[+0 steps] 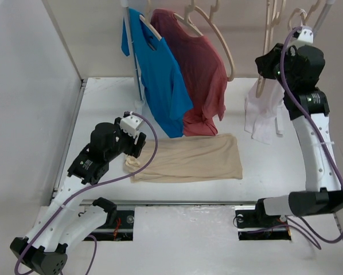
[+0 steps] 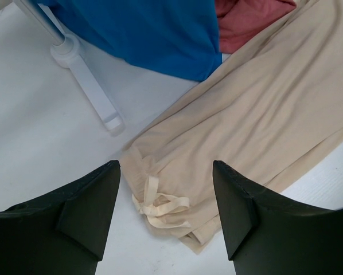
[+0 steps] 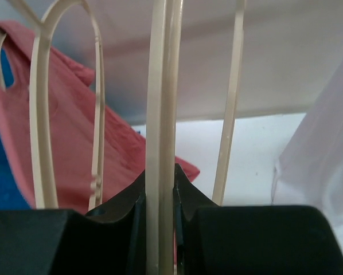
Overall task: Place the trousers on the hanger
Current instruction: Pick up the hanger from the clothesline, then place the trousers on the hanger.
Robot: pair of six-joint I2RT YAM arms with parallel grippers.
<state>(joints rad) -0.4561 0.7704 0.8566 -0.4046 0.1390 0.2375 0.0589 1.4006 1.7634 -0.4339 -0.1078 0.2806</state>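
The beige trousers lie folded flat across the middle of the table, their waistband and tied drawstring at the left end. My left gripper hovers open well above that end. In the left wrist view the left gripper straddles the drawstring corner of the trousers without touching it. My right gripper is raised at the rail on the far right. In the right wrist view it is shut on the pale wooden hanger, whose doubled bar runs upright between its jaws.
A blue T-shirt and a dull red T-shirt hang on the rail behind the trousers. A white vest hangs below my right gripper. Other bare hangers hang on the rail. The stand's white foot lies near the waistband.
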